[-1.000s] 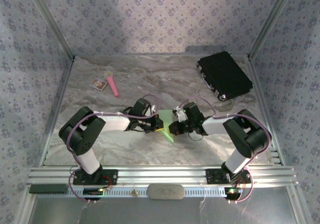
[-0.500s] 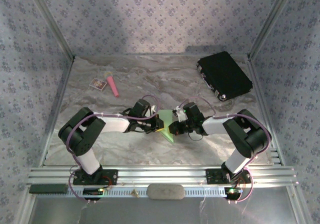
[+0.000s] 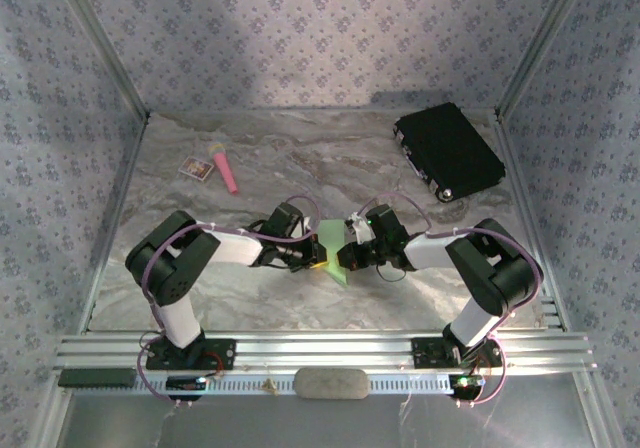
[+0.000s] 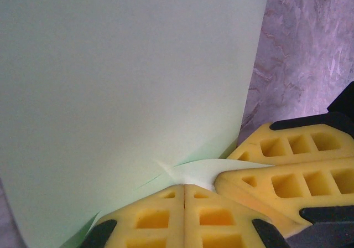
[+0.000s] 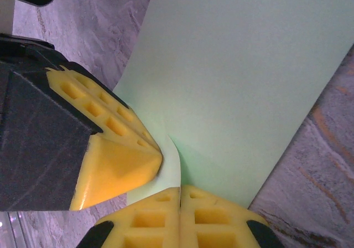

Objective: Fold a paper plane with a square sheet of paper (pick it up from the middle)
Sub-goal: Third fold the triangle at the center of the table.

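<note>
Marble table [image 3: 250, 158] below: my left gripper [image 4: 184, 187] and right gripper [image 5: 180, 190] pinch the paper [image 4: 127, 82] between them; plane looks barely begun.

Bare desk [image 3: 330, 148] lies open from 11 to 1 o'clock of centre. A black case [image 3: 448, 153] blocks 2 o'clock; a pink stick [image 3: 224, 168] and card [image 3: 197, 168] sit at 10. At centre, left pincer [image 3: 318, 252] and right pincer [image 3: 343, 254] crowd together, both clamped on the green sheet [image 3: 334, 240].
</note>
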Available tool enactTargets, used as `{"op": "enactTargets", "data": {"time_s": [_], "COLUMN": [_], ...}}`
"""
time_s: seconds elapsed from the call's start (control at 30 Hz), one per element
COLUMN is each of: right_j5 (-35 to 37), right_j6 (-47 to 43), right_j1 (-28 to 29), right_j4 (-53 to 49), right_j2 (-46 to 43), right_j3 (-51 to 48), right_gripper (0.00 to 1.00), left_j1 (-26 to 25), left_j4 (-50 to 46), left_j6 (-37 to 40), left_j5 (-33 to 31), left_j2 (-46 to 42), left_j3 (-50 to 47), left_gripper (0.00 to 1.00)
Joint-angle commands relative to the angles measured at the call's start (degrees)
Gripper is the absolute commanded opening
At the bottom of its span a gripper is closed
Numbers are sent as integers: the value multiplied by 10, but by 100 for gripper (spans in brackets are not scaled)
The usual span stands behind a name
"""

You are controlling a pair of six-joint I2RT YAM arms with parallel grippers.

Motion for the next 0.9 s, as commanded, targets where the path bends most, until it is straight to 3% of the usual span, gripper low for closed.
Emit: {"op": "enactTargets", "data": {"time_s": [0.0, 0.1, 0.33, 0.43, 0.63, 0.77, 0.87], "right_j5": [13, 3, 57, 46, -17, -8, -2], "right_j6": [7, 11, 24, 46, 61, 46, 39], "right_j1": [3, 2, -11, -21, 14, 55, 70], "right_j4": [-7, -10, -102, -108, -133, -178, -189], "right_j2": [4, -8, -99, -139, -159, -128, -104], "right_j3": [-6, 0, 15, 0, 9, 37, 50], "right_gripper": [2, 3, 27, 36, 23, 12, 9], "left_j1": [-7, -7, -10, -11, -11, -12, -11], "left_j4": [-21, -20, -18, -17, -15, -15, -16], "left_j6": [17, 19, 22, 22, 24, 25, 26], "left_j5": [-13, -13, -13, -14, -15, -15, -15], "left_j2": [10, 11, 12, 12, 11, 12, 12], "left_j3": [-7, -4, -1, 0, 1, 1, 2], "left_gripper": [1, 1, 1, 1, 1, 1, 1]}}
